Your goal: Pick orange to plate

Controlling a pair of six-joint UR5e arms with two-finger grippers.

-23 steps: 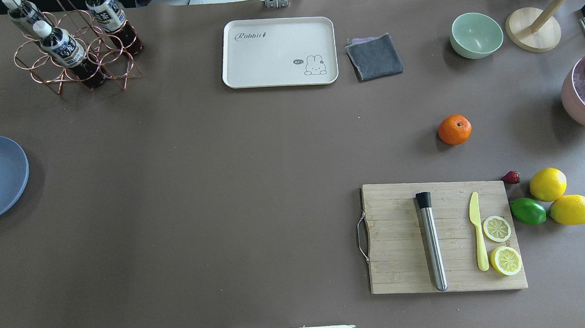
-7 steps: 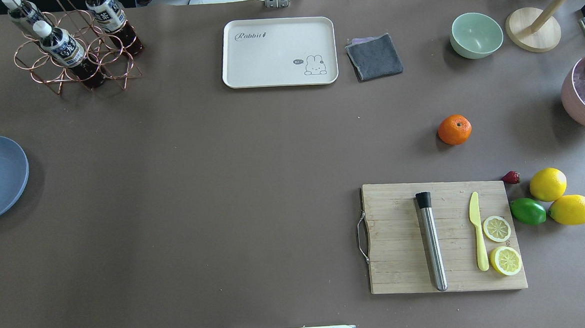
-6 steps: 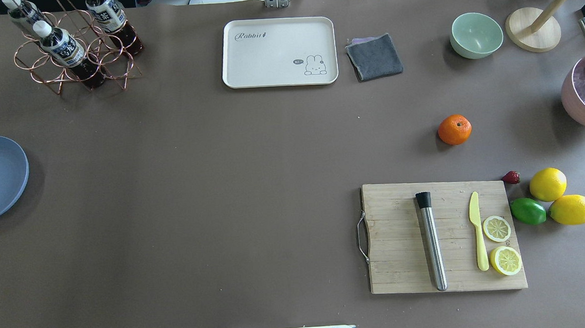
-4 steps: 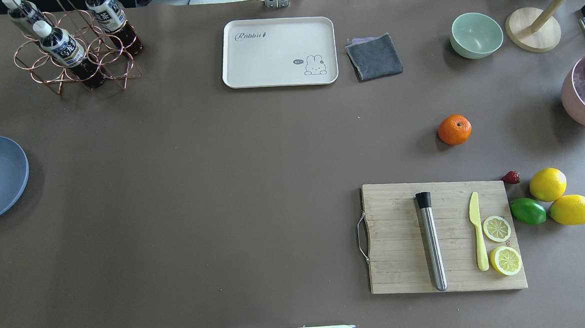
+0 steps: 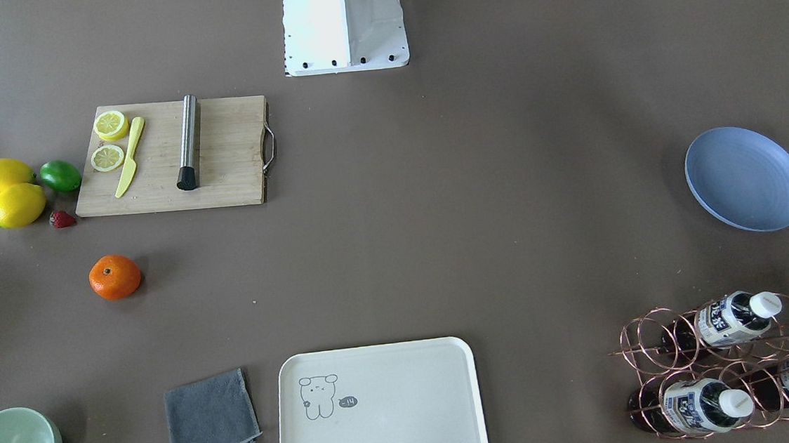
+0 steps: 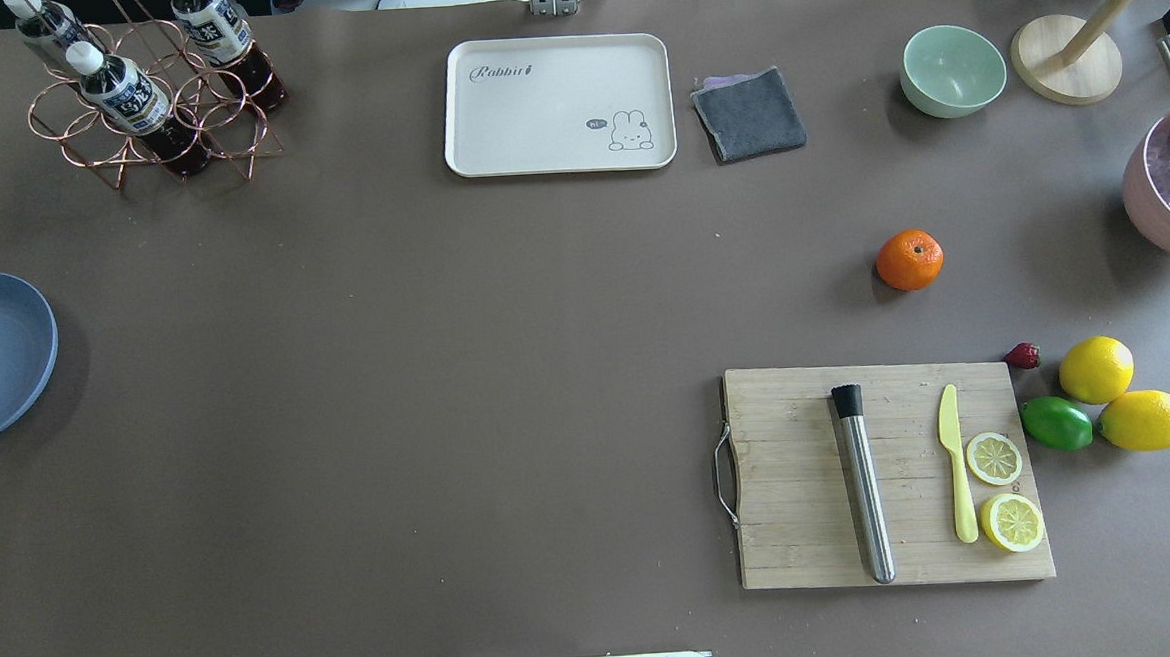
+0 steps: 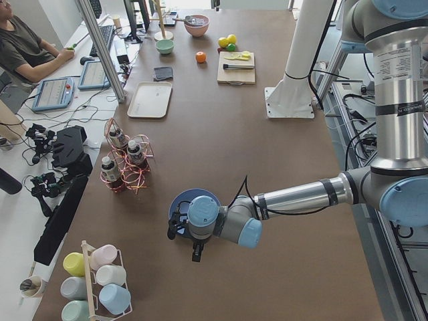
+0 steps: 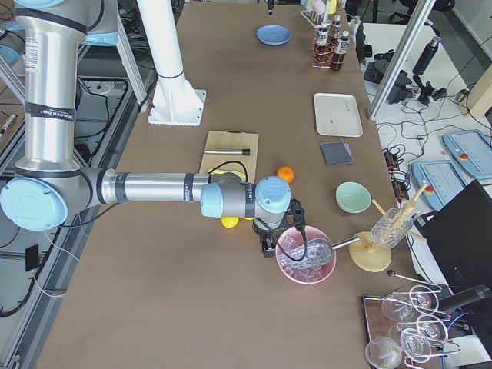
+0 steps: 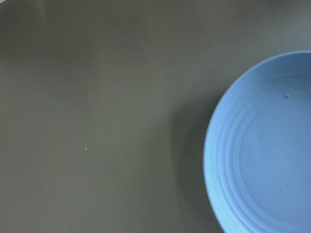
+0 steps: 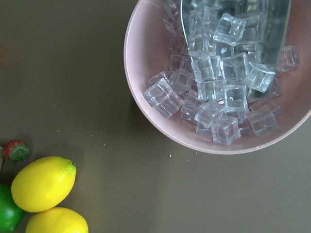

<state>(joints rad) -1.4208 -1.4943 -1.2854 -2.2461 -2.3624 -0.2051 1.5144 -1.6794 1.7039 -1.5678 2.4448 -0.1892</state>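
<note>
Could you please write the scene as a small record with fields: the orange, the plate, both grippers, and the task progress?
orange: on the bare table, robot's right side, apart from the cutting board and strawberry
plate: empty, robot's left side
left gripper: near the plate; jaws cannot be judged
right gripper: by the pink ice bowl; jaws cannot be judged
progress: orange not yet picked

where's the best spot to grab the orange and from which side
Probably straight down from above, gripping the orange across its widest middle: it is round, sits alone with its stem dimple up, and stands apart from the strawberry and cutting board.
</note>
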